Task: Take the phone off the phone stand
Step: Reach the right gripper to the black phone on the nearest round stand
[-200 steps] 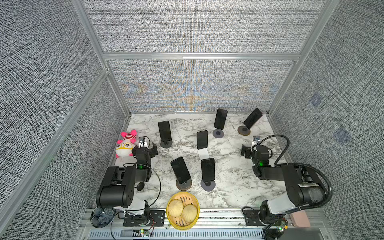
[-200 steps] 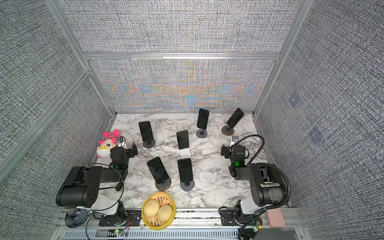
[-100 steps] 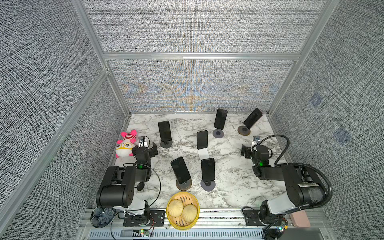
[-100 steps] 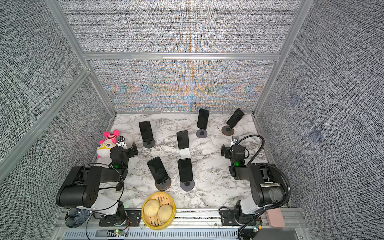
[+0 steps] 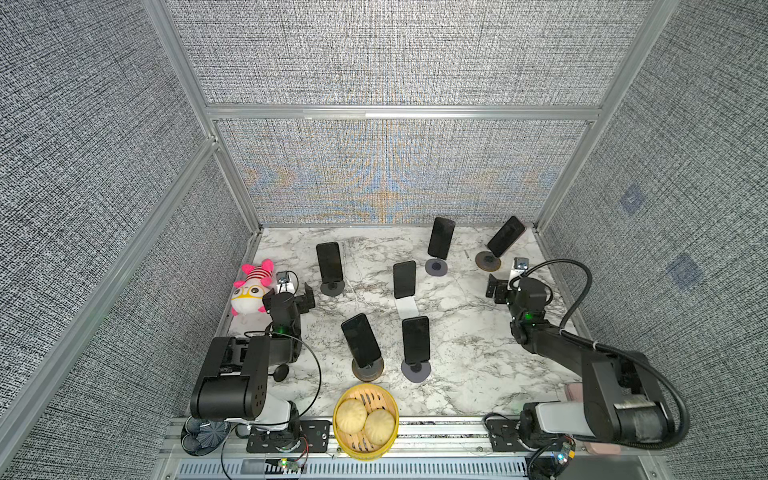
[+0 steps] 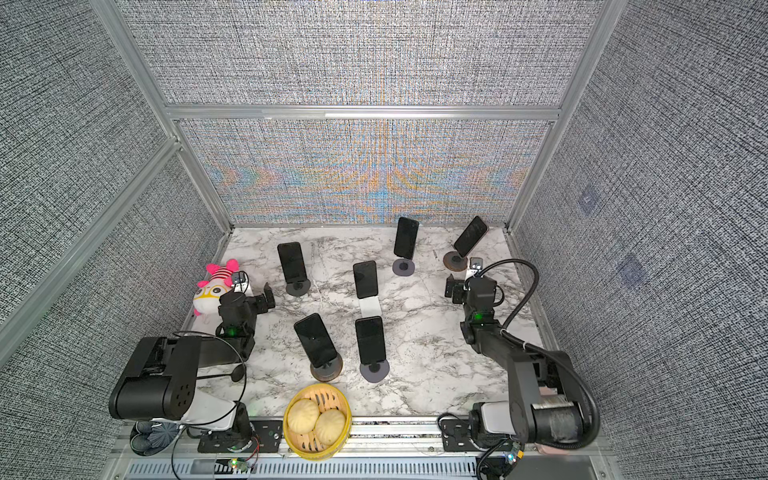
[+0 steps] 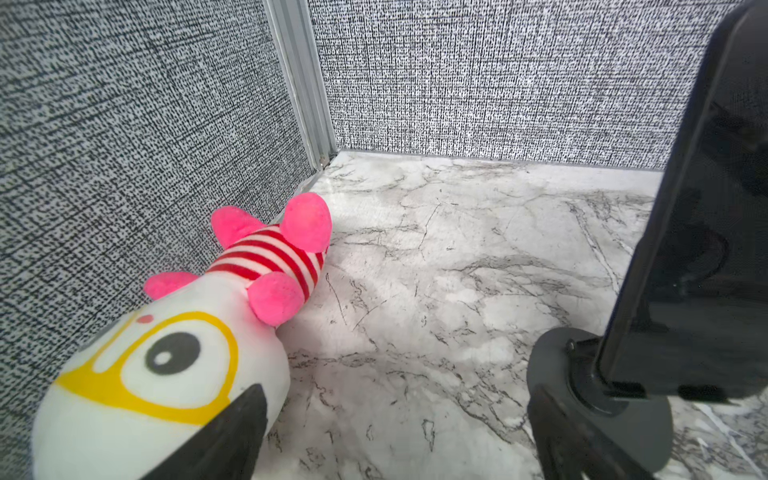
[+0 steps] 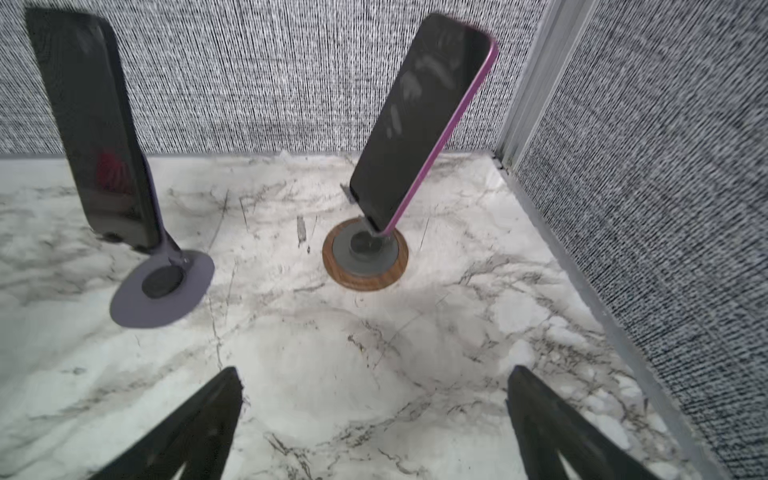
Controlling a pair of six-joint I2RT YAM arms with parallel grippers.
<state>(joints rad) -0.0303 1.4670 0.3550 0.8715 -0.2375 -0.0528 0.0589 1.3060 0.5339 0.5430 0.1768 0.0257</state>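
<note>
Several dark phones stand on stands across the marble table. My left gripper (image 5: 299,296) (image 7: 397,390) is open and empty, low over the table, between the plush toy and the back-left phone (image 5: 329,262) (image 7: 706,208) on its black round stand (image 5: 332,287) (image 7: 582,374). One finger overlaps the stand's base in the left wrist view. My right gripper (image 5: 503,291) (image 8: 374,370) is open and empty, a short way in front of the purple-edged phone (image 5: 505,236) (image 8: 419,120), which leans on a wood-rimmed stand (image 5: 488,261) (image 8: 365,257).
A pink and white plush toy (image 5: 253,286) (image 7: 166,332) lies by the left wall. Other phones stand at the back (image 5: 441,237) (image 8: 91,124), in the middle (image 5: 404,279) and at the front (image 5: 360,340) (image 5: 415,340). A bamboo steamer (image 5: 388,401) with two buns sits at the front edge.
</note>
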